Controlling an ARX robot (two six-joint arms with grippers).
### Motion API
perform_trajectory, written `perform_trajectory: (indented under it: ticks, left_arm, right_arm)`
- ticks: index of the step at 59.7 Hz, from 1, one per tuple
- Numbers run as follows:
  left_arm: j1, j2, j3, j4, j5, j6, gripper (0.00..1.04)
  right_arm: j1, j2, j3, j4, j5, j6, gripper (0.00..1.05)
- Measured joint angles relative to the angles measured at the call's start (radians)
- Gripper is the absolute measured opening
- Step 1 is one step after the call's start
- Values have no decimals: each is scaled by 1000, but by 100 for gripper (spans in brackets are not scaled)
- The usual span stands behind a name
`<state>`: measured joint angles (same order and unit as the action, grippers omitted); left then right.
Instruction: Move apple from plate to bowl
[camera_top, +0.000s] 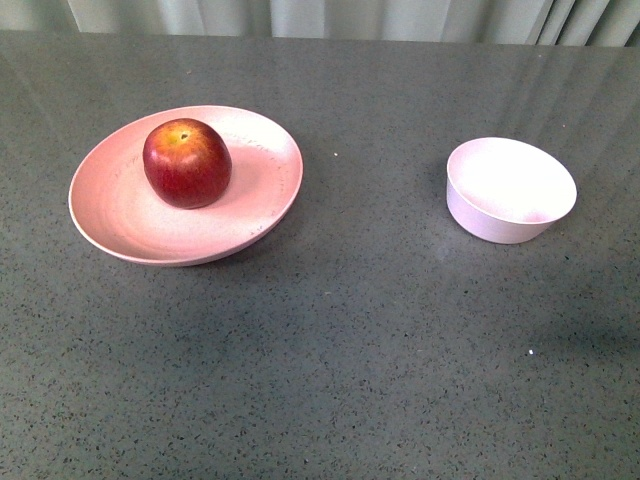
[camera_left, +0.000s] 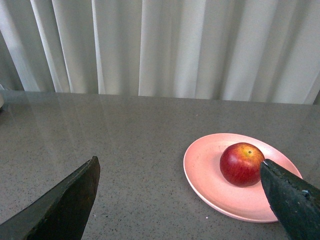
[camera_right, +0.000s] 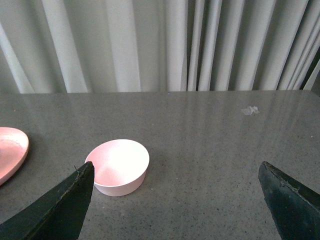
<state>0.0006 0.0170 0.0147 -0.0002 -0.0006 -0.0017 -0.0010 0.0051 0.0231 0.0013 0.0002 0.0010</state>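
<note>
A dark red apple (camera_top: 186, 162) with a yellow-orange patch at its stem sits on the wide pink plate (camera_top: 110, 210) at the table's left. The small pale bowl (camera_top: 510, 190) stands empty at the right. Neither arm shows in the front view. In the left wrist view my left gripper (camera_left: 180, 167) is open, well short of the apple (camera_left: 241, 163) and plate (camera_left: 205, 175); one dark finger (camera_left: 292, 200) overlaps the plate's edge. My right gripper (camera_right: 175, 172) is open too, with the bowl (camera_right: 119, 166) ahead by one finger (camera_right: 65, 205).
The grey speckled tabletop (camera_top: 350, 330) runs back to pale curtains (camera_left: 175, 45) along the far edge. A sliver of the plate (camera_right: 10, 150) shows at the side of the right wrist view. A small white mark (camera_right: 250, 110) lies far back on the table.
</note>
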Motion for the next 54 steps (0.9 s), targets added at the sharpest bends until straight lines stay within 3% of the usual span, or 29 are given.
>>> perform_trajectory:
  ticks: [49, 51, 53, 54]
  left_arm:
    - [0, 0, 0, 0, 0, 0, 96]
    - [0, 0, 0, 0, 0, 0, 96]
    - [0, 0, 0, 0, 0, 0, 96]
    - [0, 0, 0, 0, 0, 0, 96]
  right_arm:
    - [0, 0, 0, 0, 0, 0, 96]
    - [12, 21, 11, -38, 49, 31, 96]
    - [52, 125, 82, -206, 204, 124, 96]
    - [52, 154, 97, -237, 229, 146, 96]
